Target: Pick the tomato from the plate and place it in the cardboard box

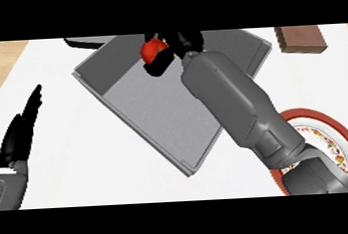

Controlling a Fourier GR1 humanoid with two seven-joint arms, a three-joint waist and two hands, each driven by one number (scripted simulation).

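**Over the box, tomato in hand**

Over the far part of the grey box, the right hand is holding the tomato, its black fingers curling round the fruit and hiding much of it. What is showing of the tomato is a smooth, glossy, rounded patch of bright red, sitting between the dark fingers and standing out against the box's dull floor. The grey forearm, smooth and tube-shaped, is stretching diagonally from the lower right corner up across the box.

The box is lying at an angle on the white worktop. It is a wide, shallow, flat-bottomed rectangle with thin, low walls and a matte grey surface.

At the lower right, partly under the forearm, a round plate is resting on the worktop. Its rim is a broad red band, and its white centre is carrying a small coloured pattern.

Near the upper right edge, a brown block with a wood-like surface is lying close to the box.

At the left edge, the left hand is resting with its fingers straight and pointing upward, holding nothing, well apart from the box.
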